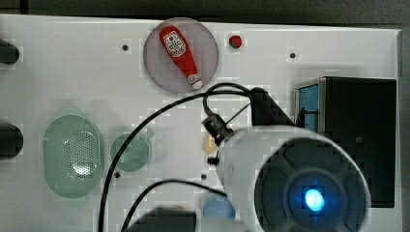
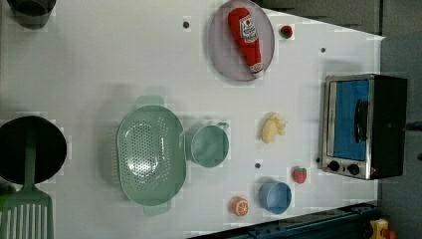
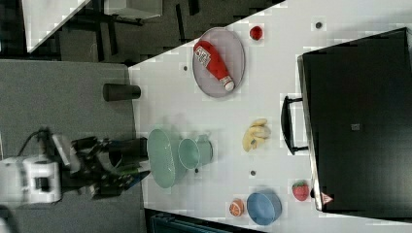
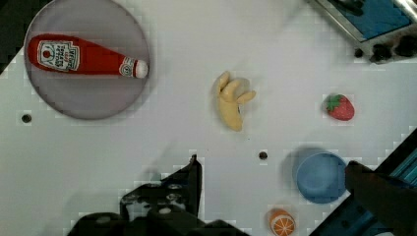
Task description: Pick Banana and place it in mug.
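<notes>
One grab was all you needed: in the left view the mug (image 2: 209,145) sat just right of the colander (image 2: 151,155), and the banana (image 2: 272,128) lay further right, alone on the counter (image 2: 99,64). With the fingers (image 4: 195,169) spread wide, coming straight down across its body looked best.

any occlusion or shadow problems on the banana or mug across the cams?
Top view: the arm covers most of the banana; a cable crosses the mug. Left view: banana and mug unobstructed, even light, soft shadows. Right view: both clear. Wrist view: banana clear, faint shadow.
</notes>
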`<state>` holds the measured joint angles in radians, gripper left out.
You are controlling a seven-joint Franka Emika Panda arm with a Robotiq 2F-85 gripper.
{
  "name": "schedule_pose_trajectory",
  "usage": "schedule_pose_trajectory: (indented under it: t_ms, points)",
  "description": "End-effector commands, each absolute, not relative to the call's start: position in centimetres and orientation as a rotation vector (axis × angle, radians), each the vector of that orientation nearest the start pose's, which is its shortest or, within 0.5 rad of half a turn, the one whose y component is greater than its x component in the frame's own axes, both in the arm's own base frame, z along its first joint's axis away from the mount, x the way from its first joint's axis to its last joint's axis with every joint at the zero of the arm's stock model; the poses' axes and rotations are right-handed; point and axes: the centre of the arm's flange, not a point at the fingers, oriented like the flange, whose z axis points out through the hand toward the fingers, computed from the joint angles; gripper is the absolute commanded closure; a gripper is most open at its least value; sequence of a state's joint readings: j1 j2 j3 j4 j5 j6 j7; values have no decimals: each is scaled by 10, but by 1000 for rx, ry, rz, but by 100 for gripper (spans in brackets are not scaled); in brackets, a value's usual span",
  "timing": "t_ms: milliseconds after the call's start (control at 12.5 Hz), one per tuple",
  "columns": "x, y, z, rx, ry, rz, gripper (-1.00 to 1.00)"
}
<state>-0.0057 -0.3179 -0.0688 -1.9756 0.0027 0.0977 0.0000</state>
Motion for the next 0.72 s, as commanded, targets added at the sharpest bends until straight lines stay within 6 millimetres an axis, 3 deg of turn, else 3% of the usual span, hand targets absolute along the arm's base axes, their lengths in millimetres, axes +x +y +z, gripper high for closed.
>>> schedule_pose_trajectory:
  t_ms: [80,400,480,720]
  points:
    - [482,-34,490,-2931,1243,186,-100]
    - [490,-24,397,-2956,1160,114,-100]
    - [488,-22,355,-2957,1155,105,-100]
    - [481,-20,287,-2982,1116,151,-100]
